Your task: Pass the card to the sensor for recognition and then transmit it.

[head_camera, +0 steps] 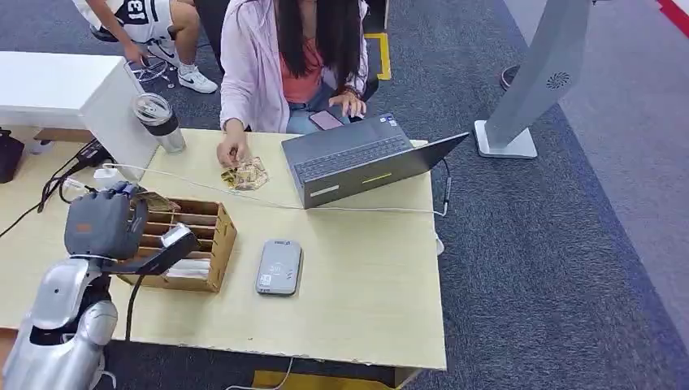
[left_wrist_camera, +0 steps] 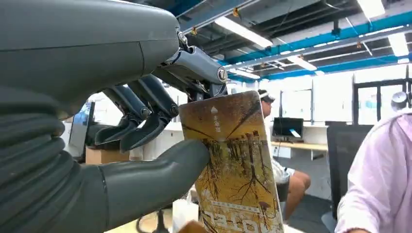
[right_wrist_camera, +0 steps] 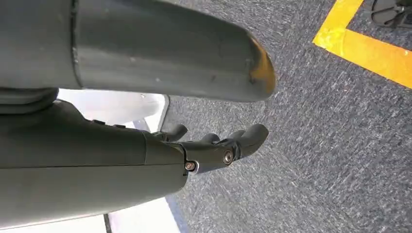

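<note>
We see the left hand pinching the yellow-brown printed card, thumb against its face, fingers behind; right hand loosely apart, holding nothing.

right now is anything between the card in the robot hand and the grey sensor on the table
Yes, the organizer box is. The left robot hand holds the card above the cardboard organizer box; the card reader lies past the box on bare tabletop.

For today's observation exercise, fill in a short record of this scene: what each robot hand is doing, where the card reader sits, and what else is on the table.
left hand: pinches a yellow-brown card between thumb and fingers, above the cardboard box
right hand: holds nothing, fingers slightly apart, over grey carpet
sensor: grey, flat on the table, beside the box
also on table: open laptop, tumbler
person's hand: on loose cards
</note>
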Motion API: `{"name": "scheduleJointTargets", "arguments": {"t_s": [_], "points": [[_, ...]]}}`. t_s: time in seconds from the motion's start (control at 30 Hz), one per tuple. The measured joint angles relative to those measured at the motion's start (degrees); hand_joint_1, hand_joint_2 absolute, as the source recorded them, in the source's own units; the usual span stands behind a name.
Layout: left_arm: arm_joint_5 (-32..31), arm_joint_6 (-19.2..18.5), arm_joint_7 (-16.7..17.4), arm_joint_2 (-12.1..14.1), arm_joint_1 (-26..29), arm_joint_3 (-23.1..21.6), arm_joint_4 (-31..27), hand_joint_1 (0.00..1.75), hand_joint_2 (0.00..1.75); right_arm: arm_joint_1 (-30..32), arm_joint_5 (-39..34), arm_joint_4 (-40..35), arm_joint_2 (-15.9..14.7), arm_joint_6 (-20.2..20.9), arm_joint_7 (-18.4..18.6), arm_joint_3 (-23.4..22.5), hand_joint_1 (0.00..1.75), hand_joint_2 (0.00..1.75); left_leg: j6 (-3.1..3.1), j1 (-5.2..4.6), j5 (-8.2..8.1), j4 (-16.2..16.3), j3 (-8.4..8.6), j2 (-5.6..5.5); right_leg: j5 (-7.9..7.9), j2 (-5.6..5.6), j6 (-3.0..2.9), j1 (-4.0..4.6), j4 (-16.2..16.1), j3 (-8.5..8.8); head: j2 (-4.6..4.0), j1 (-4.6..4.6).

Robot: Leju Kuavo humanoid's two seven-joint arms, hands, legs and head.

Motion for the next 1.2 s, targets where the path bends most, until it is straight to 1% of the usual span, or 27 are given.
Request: {"name": "scheduleJointTargets", "arguments": {"t_s": [1.2], "points": [[-0.06, 0.02, 0.00, 0.02, -0.59, -0.02, 0.00, 1.75, 1.75, -0.03, 0.00, 0.00, 0.00, 0.00, 0.00, -0.37, 0.00, 0.00, 0.00, 0.00, 0.00, 0.00, -0.02, 0.00, 0.00, 0.01, 0.00, 0.00, -0.01, -0.03, 0.00, 0.02]]}}
